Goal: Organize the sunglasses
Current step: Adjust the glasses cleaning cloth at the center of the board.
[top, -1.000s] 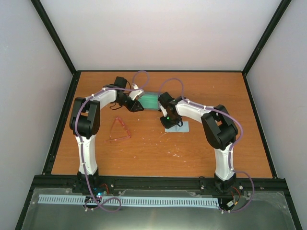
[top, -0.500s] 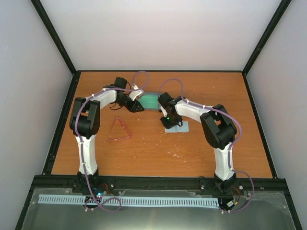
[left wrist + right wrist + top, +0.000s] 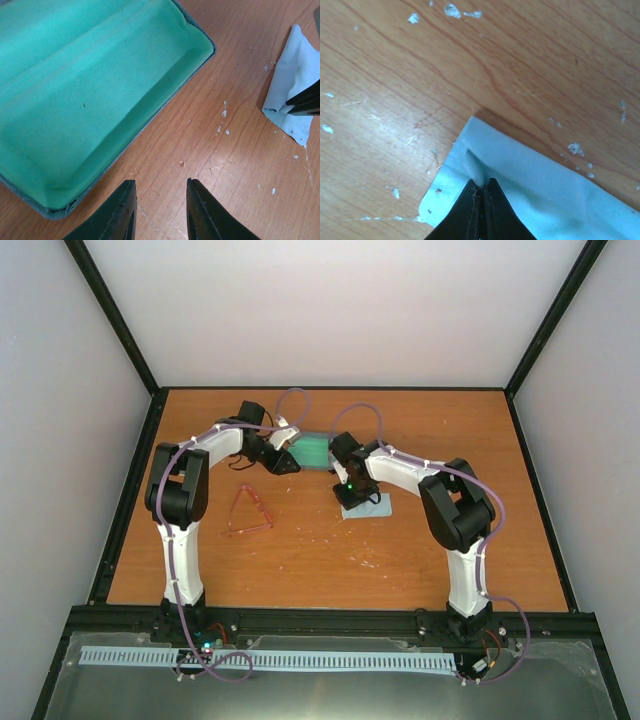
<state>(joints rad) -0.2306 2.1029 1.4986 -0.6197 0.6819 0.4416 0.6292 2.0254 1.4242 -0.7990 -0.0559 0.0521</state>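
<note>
Table (image 3: 450,440): one sunglasses (image 3: 257,506), one case (image 3: 90,100), seemingly one cloth (image 3: 530,190).

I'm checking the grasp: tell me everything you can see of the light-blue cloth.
The cloth is thin, soft-looking light-blue fabric with straight edges and a rounded corner. It lies mostly flat on the wooden table, apart from the open green-lined case. The right gripper is shut on a small puckered fold near that corner.

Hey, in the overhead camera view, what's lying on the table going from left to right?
red-pink sunglasses → open green-lined case → light-blue cloth
</note>
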